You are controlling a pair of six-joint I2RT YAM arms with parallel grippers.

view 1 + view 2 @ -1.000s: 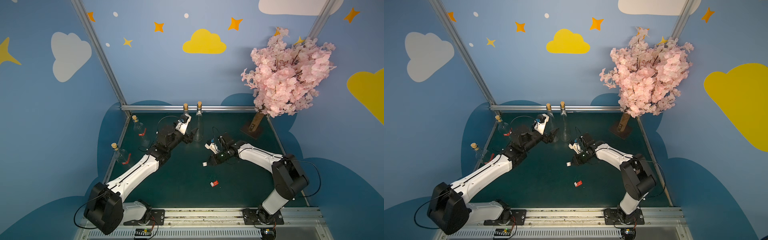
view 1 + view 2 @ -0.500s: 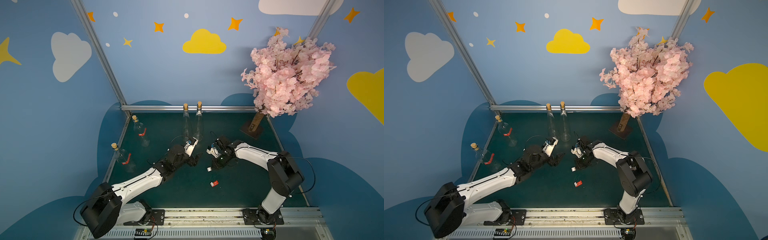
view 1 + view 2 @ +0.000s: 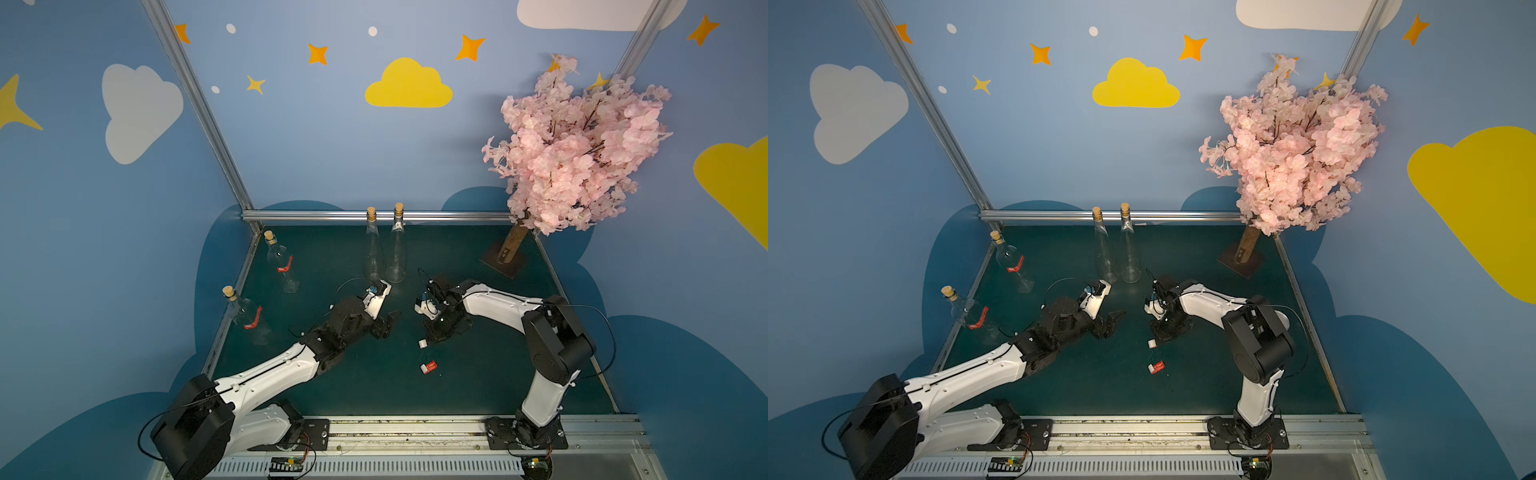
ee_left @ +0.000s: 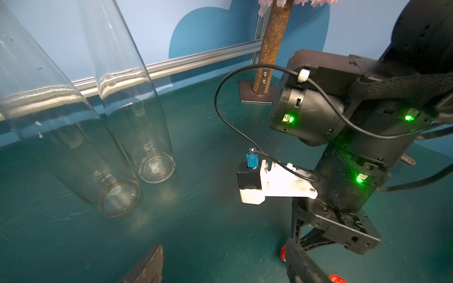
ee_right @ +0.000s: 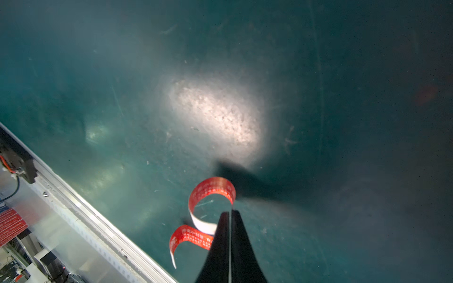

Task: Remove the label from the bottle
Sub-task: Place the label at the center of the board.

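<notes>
Left gripper has backed off the clear bottles at 12 o'clock and pulled toward 6, now sitting mid-table. Right gripper dropped slightly toward 6 o'clock, taking the label strip with it. The strip still looks pinched at the tips, though the jaws may be starting to part.

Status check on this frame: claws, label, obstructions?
Left claw open, empty. Right claw shut on peeled label, low over mat. Two bare bottles, two labelled bottles. Another loose label nearby; nothing blocking.
</notes>
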